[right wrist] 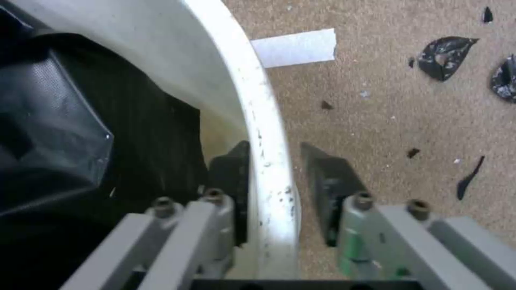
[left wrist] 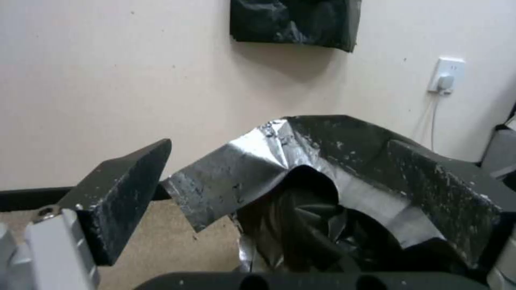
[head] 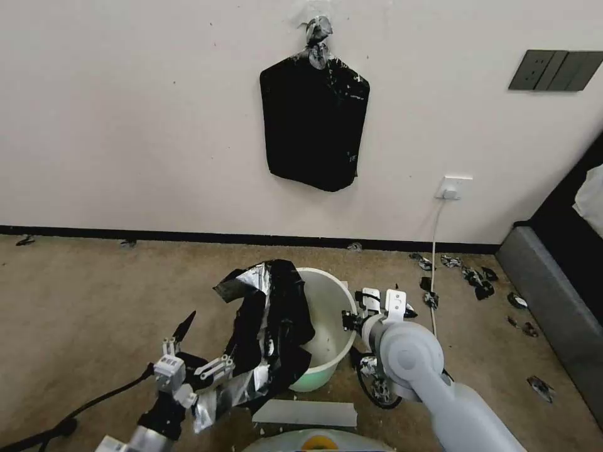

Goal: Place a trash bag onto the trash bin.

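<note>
The white trash bin (head: pixel 328 314) stands on the carpet in front of me. The black trash bag (head: pixel 274 317), crinkled with silvery creases, hangs over the bin's left rim and down its outer side. My left gripper (head: pixel 207 342) is open at the bag's lower left, one finger (left wrist: pixel 123 193) standing free of the bag (left wrist: pixel 344 161). The bag's folded edge spans the gap and passes behind the other finger. My right gripper (head: pixel 352 320) is open and straddles the bin's right rim (right wrist: pixel 266 121), one finger inside and one outside. The bag (right wrist: pixel 54 121) lies inside the bin beside it.
A flat black bundle (head: pixel 314 113) hangs knotted on the wall. Black plastic scraps (head: pixel 477 279) litter the carpet at right, near a wall outlet (head: pixel 453 187) and its cable. A white strip (head: pixel 308 413) lies before the bin. Grey furniture (head: pixel 553 301) borders the right.
</note>
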Robot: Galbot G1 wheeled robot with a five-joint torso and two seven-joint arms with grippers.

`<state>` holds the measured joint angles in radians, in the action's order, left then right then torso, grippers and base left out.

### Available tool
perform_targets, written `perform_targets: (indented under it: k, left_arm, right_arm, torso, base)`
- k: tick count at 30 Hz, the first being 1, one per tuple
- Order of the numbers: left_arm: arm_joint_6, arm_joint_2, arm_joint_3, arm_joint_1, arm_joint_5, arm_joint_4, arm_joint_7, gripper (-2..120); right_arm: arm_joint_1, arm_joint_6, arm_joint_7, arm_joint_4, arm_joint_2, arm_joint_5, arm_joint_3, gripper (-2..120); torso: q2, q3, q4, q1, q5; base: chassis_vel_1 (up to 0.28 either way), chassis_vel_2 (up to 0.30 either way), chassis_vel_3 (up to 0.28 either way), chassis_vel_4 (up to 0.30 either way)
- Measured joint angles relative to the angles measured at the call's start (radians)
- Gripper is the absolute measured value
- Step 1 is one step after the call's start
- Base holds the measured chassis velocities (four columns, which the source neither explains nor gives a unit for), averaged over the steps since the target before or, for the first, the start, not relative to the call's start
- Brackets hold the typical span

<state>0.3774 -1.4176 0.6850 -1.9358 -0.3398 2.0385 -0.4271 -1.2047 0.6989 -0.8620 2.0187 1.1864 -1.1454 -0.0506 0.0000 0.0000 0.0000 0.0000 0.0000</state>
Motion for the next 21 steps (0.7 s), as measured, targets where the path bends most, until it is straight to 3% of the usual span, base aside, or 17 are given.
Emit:
perform_targets:
  k: [2, 5, 10, 13, 15, 16, 18, 21]
  left_arm:
    - [-0.001, 0.001, 0.0, 0.001, 0.0, -0.001, 0.0, 100]
    - [-0.015, 0.002, 0.0, 0.005, 0.0, -0.002, 0.001, 100]
    - [-0.023, 0.002, -0.003, 0.009, 0.0, -0.002, 0.005, 100]
    - [-0.053, -0.001, -0.017, 0.013, 0.002, 0.01, 0.059, 100]
    - [-0.066, -0.001, -0.021, 0.013, -0.001, 0.016, 0.08, 100]
    - [-0.074, -0.002, -0.025, 0.015, -0.003, 0.022, 0.106, 100]
    - [-0.083, -0.01, -0.024, 0.034, -0.004, 0.029, 0.161, 100]
    - [-0.094, -0.014, -0.022, 0.044, -0.002, 0.034, 0.202, 100]
  right_arm:
    - [0.0, 0.0, 0.0, 0.002, 0.0, 0.0, 0.0, 36]
    - [0.002, -0.002, -0.001, 0.007, 0.003, 0.001, -0.004, 52]
    - [0.004, -0.005, -0.002, 0.012, 0.002, 0.005, -0.012, 65]
    - [0.003, -0.007, 0.031, 0.03, -0.006, 0.066, -0.029, 82]
    - [0.0, -0.016, 0.067, 0.039, -0.011, 0.119, -0.032, 86]
    - [-0.007, -0.046, 0.165, 0.051, -0.022, 0.256, -0.036, 92]
    - [-0.025, -0.158, 0.478, 0.093, -0.057, 0.523, -0.052, 98]
    - [-0.02, -0.173, 0.566, 0.151, -0.071, 0.512, -0.041, 100]
  torso:
    - [0.0, 0.0, 0.0, 0.0, 0.0]
    - [0.0, 0.0, 0.0, 0.0, 0.0]
    - [0.0, 0.0, 0.0, 0.0, 0.0]
    - [0.0, 0.0, 0.0, 0.0, 0.0]
    - [0.0, 0.0, 0.0, 0.0, 0.0001]
    - [0.0, 0.0, 0.0, 0.0, 0.0001]
    - [0.0, 0.0, -0.0002, 0.0, 0.0]
    - [0.0, 0.0, -0.0002, 0.0, -0.0001]
  base:
    - [0.0, 0.0, 0.0, 0.0]
    - [0.0, 0.0, 0.0, 0.0]
    - [0.0, 0.0, 0.0, 0.0]
    - [0.0, 0.0, 0.0, 0.0]
    - [0.0, 0.0, 0.0, 0.0]
    - [0.0, 0.0, 0.0, 0.0]
    - [0.0, 0.0, 0.0, 0.0]
    - [0.0, 0.0, 0.0, 0.0]
